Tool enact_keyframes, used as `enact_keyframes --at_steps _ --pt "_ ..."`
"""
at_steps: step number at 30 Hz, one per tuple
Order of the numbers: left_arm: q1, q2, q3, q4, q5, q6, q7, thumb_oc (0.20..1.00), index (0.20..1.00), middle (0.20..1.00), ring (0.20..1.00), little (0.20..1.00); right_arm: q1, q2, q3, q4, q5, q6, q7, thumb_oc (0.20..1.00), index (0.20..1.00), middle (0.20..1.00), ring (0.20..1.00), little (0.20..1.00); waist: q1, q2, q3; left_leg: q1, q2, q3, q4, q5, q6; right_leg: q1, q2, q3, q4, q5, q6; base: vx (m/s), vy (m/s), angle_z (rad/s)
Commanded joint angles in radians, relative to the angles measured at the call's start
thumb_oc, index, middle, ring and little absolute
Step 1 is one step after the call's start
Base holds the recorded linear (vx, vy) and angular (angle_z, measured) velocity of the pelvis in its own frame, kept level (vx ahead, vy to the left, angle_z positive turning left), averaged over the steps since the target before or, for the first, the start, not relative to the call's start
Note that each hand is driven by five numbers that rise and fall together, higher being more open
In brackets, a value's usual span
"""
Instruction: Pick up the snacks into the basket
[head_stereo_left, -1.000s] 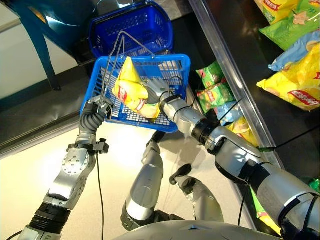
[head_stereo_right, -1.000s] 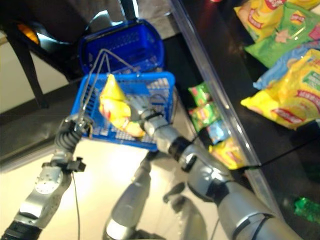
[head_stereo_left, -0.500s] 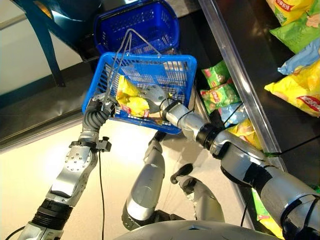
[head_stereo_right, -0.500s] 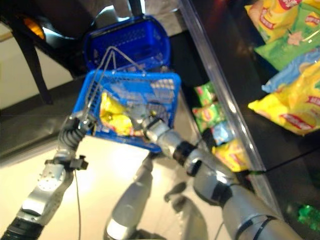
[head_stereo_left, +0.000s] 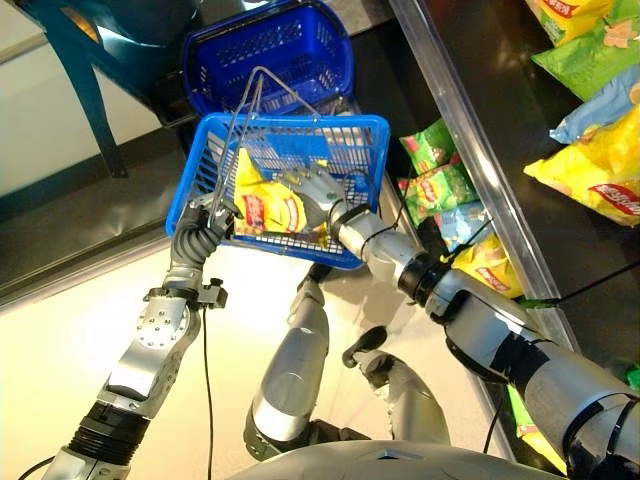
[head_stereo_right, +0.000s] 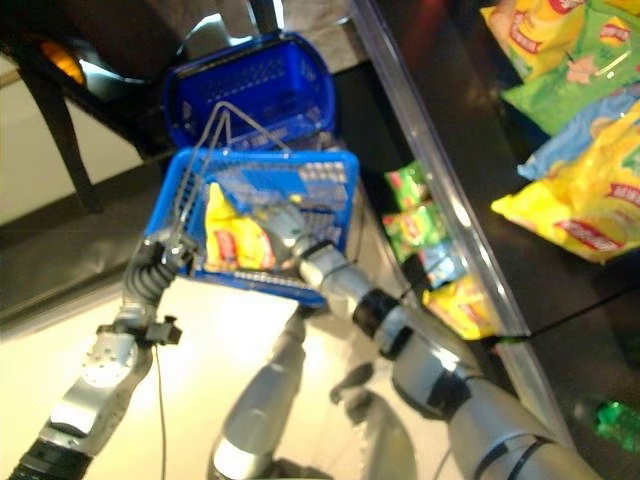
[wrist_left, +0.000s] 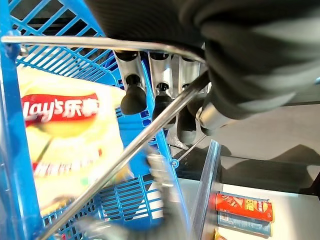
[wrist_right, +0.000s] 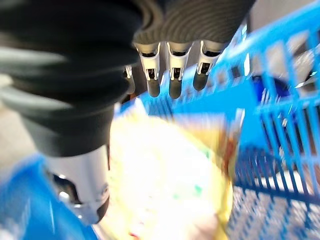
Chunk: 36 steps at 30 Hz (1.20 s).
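Blue basket (head_stereo_left: 352, 128), yellow snack bag (head_stereo_left: 268, 208)

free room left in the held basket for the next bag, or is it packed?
Room remains: bare mesh in the held blue basket along its far wall, above the yellow chip bag. Crowded near side: the right hand sits over the bag, and the left hand grips the wire handles.

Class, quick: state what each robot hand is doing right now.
Left robot hand: shut on the basket handle.
Right robot hand: open, inside the basket over the yellow snack bag.
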Motion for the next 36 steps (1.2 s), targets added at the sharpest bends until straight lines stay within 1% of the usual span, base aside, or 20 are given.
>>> enact_keyframes --at_steps 1,5,6,7,8,12,13,18,20,21,23,24,27,28,30,31,33,34,35,36 --pt "-0.05 -0.022 0.087 -0.125 0.03 -0.148 0.025 0.2 0.2 0.2 0.2 0.2 -0.049 -0.035 -0.055 -0.164 0.087 -0.045 -0.061 1.0 1.0 1.0 1.0 1.0 -0.046 -0.002 0.009 0.022 -0.048 0.06 0.003 -0.047 0.088 -0.027 -0.031 0.058 -0.076 0.215 0.061 -0.03 0.051 -0.12" --pt "-0.044 -0.021 0.094 -0.085 0.05 -0.146 0.043 0.2 0.2 0.2 0.2 0.2 -0.003 -0.161 -0.161 -0.41 0.141 -0.081 -0.103 1.0 1.0 1.0 1.0 1.0 -0.072 -0.01 0.011 0.025 -0.042 0.081 0.015 -0.055 0.092 -0.034 -0.03 0.075 -0.072 0.215 0.059 -0.02 0.022 -0.29" --pt "-0.045 -0.021 0.092 -0.084 0.05 -0.146 0.043 0.2 0.2 0.2 0.2 0.2 0.001 -0.165 -0.163 -0.416 0.142 -0.079 -0.1 1.0 1.0 1.0 1.0 1.0 -0.069 -0.01 0.011 0.025 -0.042 0.082 0.015 -0.055 0.092 -0.034 -0.03 0.076 -0.071 0.215 0.059 -0.02 0.015 -0.18" --pt "-0.036 -0.018 0.104 -0.065 0.057 -0.141 0.047 0.2 0.2 0.2 0.2 0.2 -0.013 -0.211 -0.234 -0.53 0.195 -0.094 -0.112 1.0 1.0 1.0 1.0 1.0 -0.081 -0.014 0.009 0.027 -0.041 0.088 0.02 -0.057 0.093 -0.037 -0.03 0.08 -0.068 0.214 0.058 -0.01 0.001 -0.11" --pt "-0.038 -0.017 0.102 -0.065 0.057 -0.141 0.047 0.2 0.2 0.2 0.2 0.2 -0.009 -0.215 -0.238 -0.538 0.196 -0.091 -0.107 1.0 1.0 1.0 1.0 1.0 -0.078 -0.015 0.01 0.027 -0.041 0.089 0.02 -0.057 0.093 -0.037 -0.03 0.081 -0.067 0.214 0.058 -0.02 0.014 -0.1" --pt "-0.016 -0.017 0.117 -0.044 0.064 -0.138 0.044 0.2 0.2 0.2 0.2 0.2 0.079 -0.254 -0.308 -0.695 0.284 -0.155 -0.127 1.0 1.0 1.0 1.0 1.0 -0.101 -0.021 0.005 0.03 -0.035 0.106 0.025 -0.06 0.095 -0.043 -0.029 0.095 -0.065 0.214 0.057 -0.02 0.016 -0.13" --pt "-0.015 -0.017 0.116 -0.044 0.064 -0.138 0.043 0.2 0.2 0.2 0.2 0.2 0.083 -0.255 -0.31 -0.699 0.284 -0.154 -0.125 1.0 1.0 1.0 1.0 1.0 -0.1 -0.021 0.004 0.03 -0.035 0.106 0.026 -0.06 0.095 -0.043 -0.029 0.095 -0.065 0.214 0.057 -0.02 0.01 -0.17" --pt "0.019 -0.017 0.116 0.047 0.085 -0.12 0.032 0.2 0.2 0.2 0.2 0.2 0.259 -0.249 -0.385 -0.868 0.615 -0.303 -0.079 1.0 1.0 1.0 1.0 1.0 -0.134 -0.04 -0.012 0.045 -0.024 0.129 0.026 -0.061 0.094 -0.04 -0.02 0.118 -0.072 0.218 0.055 -0.02 0.004 -0.12" --pt "0.027 -0.019 0.115 0.074 0.085 -0.116 0.03 0.2 0.2 0.2 0.2 0.2 0.291 -0.255 -0.389 -0.881 0.671 -0.321 -0.055 1.0 1.0 1.0 1.0 1.0 -0.139 -0.043 -0.016 0.05 -0.022 0.132 0.025 -0.062 0.094 -0.038 -0.019 0.123 -0.074 0.219 0.055 -0.02 0.014 -0.25" --pt "0.035 -0.033 0.109 0.141 0.091 -0.102 0.031 0.2 0.2 0.2 0.2 0.2 0.36 -0.258 -0.403 -0.911 0.791 -0.361 -0.014 1.0 1.0 1.0 1.0 1.0 -0.154 -0.05 -0.026 0.062 -0.018 0.141 0.02 -0.061 0.093 -0.034 -0.017 0.132 -0.077 0.223 0.055 -0.02 0.022 -0.23" --pt "0.047 -0.05 0.111 0.214 0.102 -0.087 0.027 0.2 0.2 0.2 0.2 0.2 0.437 -0.279 -0.413 -0.937 0.891 -0.379 0.05 1.0 1.0 1.0 1.0 1.0 -0.17 -0.057 -0.038 0.077 -0.011 0.154 0.015 -0.062 0.092 -0.027 -0.011 0.146 -0.083 0.227 0.056 -0.01 0.03 -0.24" --pt "0.054 -0.073 0.106 0.292 0.118 -0.072 0.021 0.2 0.2 0.2 0.2 0.2 0.515 -0.304 -0.416 -0.938 0.978 -0.39 0.112 1.0 1.0 1.0 1.0 1.0 -0.185 -0.061 -0.049 0.096 -0.006 0.168 0.011 -0.063 0.091 -0.018 -0.007 0.157 -0.092 0.233 0.059 -0.01 0.022 -0.24" --pt "0.044 -0.1 0.101 0.382 0.132 -0.061 0.023 0.2 0.2 0.2 0.2 0.2 0.575 -0.329 -0.395 -0.905 1.042 -0.375 0.17 1.0 1.0 1.0 1.0 1.0 -0.202 -0.061 -0.063 0.117 -0.001 0.183 0.003 -0.061 0.091 -0.009 -0.003 0.17 -0.105 0.245 0.061 0.0 0.05 -0.35" --pt "0.035 -0.123 0.108 0.461 0.155 -0.051 0.02 0.2 0.2 0.2 0.2 0.2 0.635 -0.363 -0.379 -0.886 1.101 -0.361 0.235 1.0 1.0 1.0 1.0 1.0 -0.22 -0.061 -0.077 0.145 0.004 0.201 -0.001 -0.071 0.09 0.009 -0.001 0.185 -0.116 0.247 0.065 0.02 0.056 -0.31" --pt "0.029 -0.135 0.111 0.505 0.156 -0.051 0.019 0.2 0.2 0.2 0.2 0.2 0.669 -0.368 -0.369 -0.868 1.143 -0.35 0.264 1.0 1.0 1.0 1.0 1.0 -0.229 -0.058 -0.087 0.161 0.006 0.21 -0.008 -0.072 0.091 0.017 0.0 0.196 -0.124 0.252 0.068 0.05 0.059 -0.37" --pt "0.005 -0.155 0.113 0.599 0.176 -0.042 0.019 0.2 0.2 0.2 0.2 0.2 0.724 -0.369 -0.331 -0.817 1.21 -0.323 0.327 1.0 1.0 1.0 1.0 1.0 -0.248 -0.055 -0.105 0.193 0.009 0.232 -0.02 -0.079 0.091 0.037 0.005 0.218 -0.143 0.26 0.073 0.06 0.065 -0.39" --pt "0.004 -0.155 0.113 0.6 0.176 -0.043 0.019 0.2 0.2 0.2 0.2 0.2 0.723 -0.369 -0.331 -0.817 1.211 -0.323 0.328 1.0 1.0 1.0 1.0 1.0 -0.248 -0.055 -0.107 0.191 0.009 0.232 -0.024 -0.075 0.091 0.035 0.005 0.218 -0.147 0.264 0.073 0.04 0.07 -0.41" --pt "-0.011 -0.183 0.123 0.707 0.189 -0.041 0.019 0.2 0.2 0.2 0.2 0.2 0.789 -0.395 -0.3 -0.778 1.225 -0.289 0.396 1.0 1.0 1.0 1.0 1.0 -0.278 -0.047 -0.138 0.233 0.01 0.259 -0.038 -0.087 0.091 0.058 0.006 0.251 -0.173 0.273 0.081 0.06 0.093 -0.36" --pt "-0.011 -0.184 0.123 0.708 0.189 -0.042 0.019 0.2 0.2 0.2 0.2 0.2 0.789 -0.395 -0.3 -0.778 1.225 -0.289 0.396 1.0 1.0 1.0 1.0 1.0 -0.277 -0.046 -0.138 0.235 0.01 0.26 -0.039 -0.087 0.091 0.059 0.007 0.252 -0.174 0.273 0.081 0.12 0.16 -0.44" --pt "-0.017 -0.207 0.136 0.78 0.183 -0.041 0.018 0.2 0.2 0.2 0.2 0.2 0.84 -0.399 -0.29 -0.734 1.239 -0.266 0.434 1.0 1.0 1.0 1.0 1.0 -0.299 -0.038 -0.163 0.266 0.01 0.283 -0.059 -0.093 0.093 0.078 0.011 0.275 -0.202 0.282 0.089 0.06 0.067 -0.4"
